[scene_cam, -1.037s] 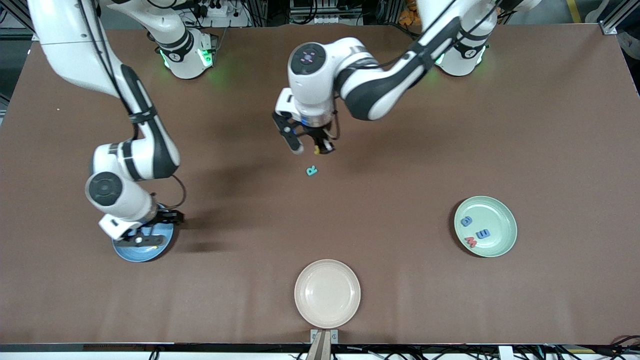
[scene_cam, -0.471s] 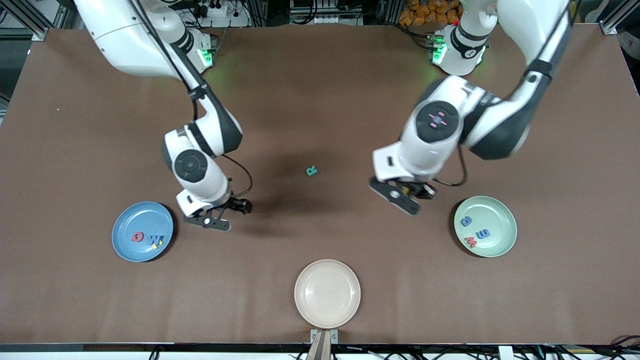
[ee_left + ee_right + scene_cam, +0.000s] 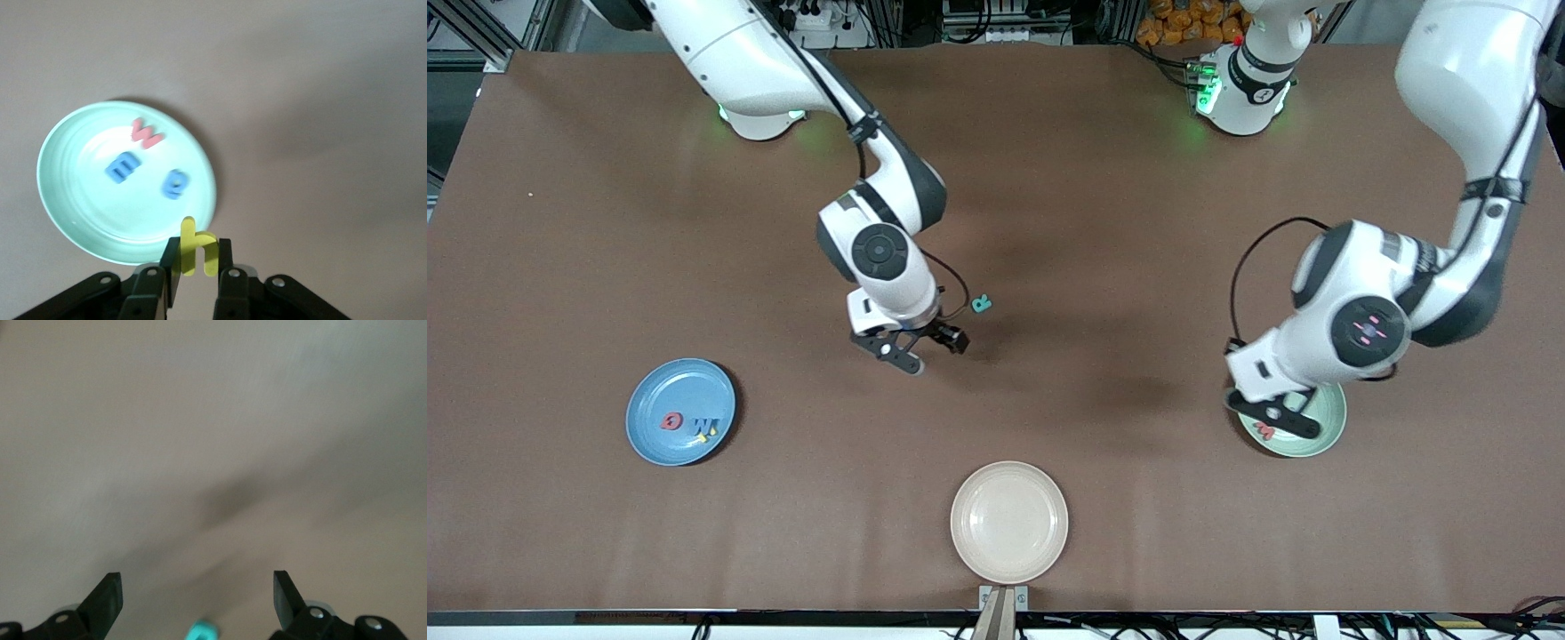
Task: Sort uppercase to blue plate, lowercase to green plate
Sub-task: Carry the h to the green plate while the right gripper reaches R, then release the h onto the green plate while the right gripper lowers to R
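My left gripper [image 3: 1272, 415] hangs over the rim of the green plate [image 3: 1327, 428], shut on a yellow lowercase h [image 3: 198, 252]. In the left wrist view the green plate [image 3: 80, 207] holds a red w [image 3: 147, 133], a blue m [image 3: 122, 167] and a round blue letter [image 3: 175, 183]. My right gripper [image 3: 920, 348] is open above bare table beside the teal uppercase R [image 3: 982, 304]; the R [image 3: 201, 631] shows low between its spread fingers. The blue plate [image 3: 649, 400], toward the right arm's end, holds a red Q [image 3: 671, 420], a blue capital [image 3: 704, 425] and a yellow piece [image 3: 701, 437].
A beige plate [image 3: 1009, 522] with nothing in it sits near the table's front edge, midway between the two coloured plates. Brown table surface lies bare around the teal R and between the plates.
The left arm swung from beside the teal R to over the green plate, carrying the yellow h. The right arm left the blue plate and came to beside the R, still open.
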{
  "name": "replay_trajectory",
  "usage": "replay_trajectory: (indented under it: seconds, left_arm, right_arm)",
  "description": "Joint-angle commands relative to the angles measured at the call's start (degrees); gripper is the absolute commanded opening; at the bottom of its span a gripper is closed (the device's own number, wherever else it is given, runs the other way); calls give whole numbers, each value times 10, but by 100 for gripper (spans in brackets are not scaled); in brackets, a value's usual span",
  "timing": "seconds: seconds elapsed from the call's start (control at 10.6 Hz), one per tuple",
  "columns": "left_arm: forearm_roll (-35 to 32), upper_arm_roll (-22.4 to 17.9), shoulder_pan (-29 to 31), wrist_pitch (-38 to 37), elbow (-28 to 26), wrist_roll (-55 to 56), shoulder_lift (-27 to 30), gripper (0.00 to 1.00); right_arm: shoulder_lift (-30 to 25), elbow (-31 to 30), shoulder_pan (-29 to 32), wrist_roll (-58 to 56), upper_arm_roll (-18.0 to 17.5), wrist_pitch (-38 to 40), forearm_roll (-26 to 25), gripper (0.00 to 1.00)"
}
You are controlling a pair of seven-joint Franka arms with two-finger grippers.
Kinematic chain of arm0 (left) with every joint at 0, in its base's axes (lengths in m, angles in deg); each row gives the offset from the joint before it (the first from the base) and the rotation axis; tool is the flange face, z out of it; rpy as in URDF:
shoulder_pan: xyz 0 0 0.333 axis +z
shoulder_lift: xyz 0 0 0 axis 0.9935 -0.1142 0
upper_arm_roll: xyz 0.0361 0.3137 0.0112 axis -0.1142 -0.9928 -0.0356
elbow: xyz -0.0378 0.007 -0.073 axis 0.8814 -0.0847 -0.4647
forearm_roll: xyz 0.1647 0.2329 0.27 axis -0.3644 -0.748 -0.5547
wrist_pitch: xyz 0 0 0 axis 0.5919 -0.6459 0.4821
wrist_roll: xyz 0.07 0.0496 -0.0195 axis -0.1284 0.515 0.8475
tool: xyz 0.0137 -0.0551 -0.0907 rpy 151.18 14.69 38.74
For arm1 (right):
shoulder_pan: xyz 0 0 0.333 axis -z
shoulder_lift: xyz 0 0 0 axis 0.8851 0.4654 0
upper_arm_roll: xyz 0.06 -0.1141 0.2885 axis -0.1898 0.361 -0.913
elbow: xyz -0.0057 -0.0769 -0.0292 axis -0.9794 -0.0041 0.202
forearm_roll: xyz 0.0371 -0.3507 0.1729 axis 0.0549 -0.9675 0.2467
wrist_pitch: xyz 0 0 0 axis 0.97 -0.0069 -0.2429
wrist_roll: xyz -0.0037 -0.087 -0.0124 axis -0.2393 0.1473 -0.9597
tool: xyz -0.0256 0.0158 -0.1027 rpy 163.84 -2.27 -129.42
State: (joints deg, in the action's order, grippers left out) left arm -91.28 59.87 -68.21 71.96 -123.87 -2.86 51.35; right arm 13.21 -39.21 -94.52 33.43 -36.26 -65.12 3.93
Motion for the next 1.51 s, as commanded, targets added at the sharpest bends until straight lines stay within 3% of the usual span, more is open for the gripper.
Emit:
replay_trajectory:
  seconds: [0.0,0.28,0.38,0.47,0.75,1.04,1.23,1.41]
  left_arm:
    - [-16,5,16,24,3,0,-35,0]
    - [-23,-18,16,40,4,0,-50,0]
    - [-35,-23,16,46,5,-1,-50,21]
    - [-45,-23,11,47,6,-1,-46,99]
    - [-45,-18,9,46,11,-3,-3,100]
    - [-38,-11,9,44,19,-4,76,100]
    - [-25,29,19,38,21,3,119,100]
    - [17,29,20,35,21,4,153,100]
  right_arm:
    - [42,43,-17,110,5,4,29,100]
    - [54,43,-30,254,5,4,32,100]
    - [55,43,-30,271,5,4,35,100]
    - [55,42,-31,285,5,4,37,100]
    - [58,29,-42,293,2,-14,35,100]
    - [53,0,-46,293,-2,-48,29,100]
    - [53,-9,-54,293,-1,-49,28,100]
    - [53,-15,-64,293,-1,-50,26,100]
